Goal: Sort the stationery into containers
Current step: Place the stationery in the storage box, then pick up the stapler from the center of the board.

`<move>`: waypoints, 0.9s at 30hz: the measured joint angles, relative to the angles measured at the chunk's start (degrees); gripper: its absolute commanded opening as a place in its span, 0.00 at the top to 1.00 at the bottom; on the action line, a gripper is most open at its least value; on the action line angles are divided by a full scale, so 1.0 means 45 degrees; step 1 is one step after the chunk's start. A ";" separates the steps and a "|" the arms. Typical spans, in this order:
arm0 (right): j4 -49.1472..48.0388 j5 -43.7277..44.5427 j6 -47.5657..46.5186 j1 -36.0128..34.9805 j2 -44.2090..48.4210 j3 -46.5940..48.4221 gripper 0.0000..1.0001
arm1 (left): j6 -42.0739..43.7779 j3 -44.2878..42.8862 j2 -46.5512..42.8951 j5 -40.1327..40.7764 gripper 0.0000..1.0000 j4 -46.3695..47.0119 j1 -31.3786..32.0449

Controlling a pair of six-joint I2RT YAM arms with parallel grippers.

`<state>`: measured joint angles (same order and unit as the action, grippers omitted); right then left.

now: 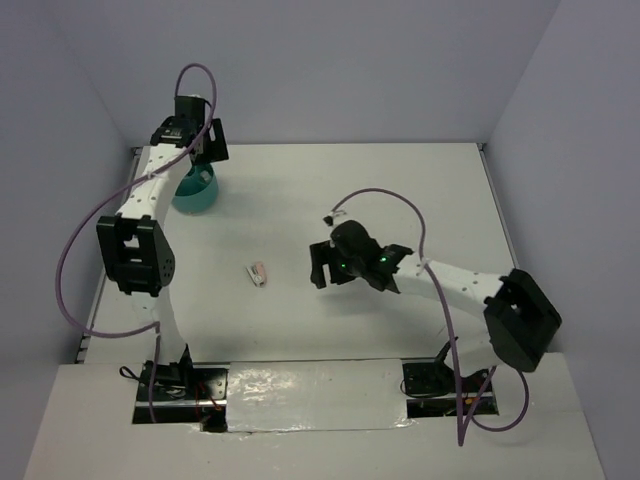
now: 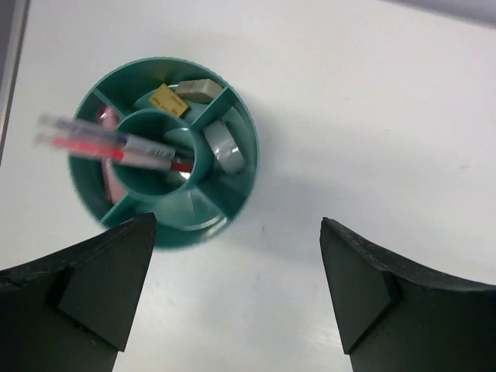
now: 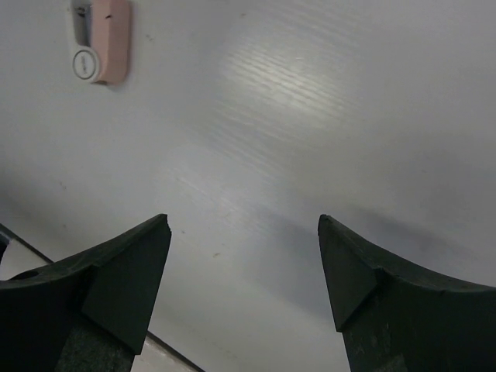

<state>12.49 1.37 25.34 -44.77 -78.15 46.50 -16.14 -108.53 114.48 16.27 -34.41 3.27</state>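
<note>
The round teal cup (image 2: 232,101) stands at the table's far left; in the top view (image 1: 197,194) my left arm partly covers it. It holds pens (image 2: 116,146) in the central well, tan blocks (image 2: 170,100), a clear ring (image 2: 225,146) and a pink piece (image 2: 111,180). My left gripper (image 2: 239,225) is open and empty, just above and beside the cup. A pink oblong piece (image 1: 260,273) lies alone on the table; it also shows in the right wrist view (image 3: 101,40). My right gripper (image 3: 244,221) is open and empty, to the right of that piece.
The white table (image 1: 400,190) has walls on three sides. A shiny taped strip (image 1: 310,385) runs along the near edge between the arm bases.
</note>
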 measured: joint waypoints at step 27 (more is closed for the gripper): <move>0.2089 0.3463 -0.0486 -0.3555 -1.0622 1.0355 0.48 | -0.2317 1.0681 -1.2468 -0.2885 0.01 -0.0661 -0.0282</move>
<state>21.89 16.95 23.16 -60.77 -125.95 93.10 -26.57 -60.47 58.37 3.29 -37.39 2.00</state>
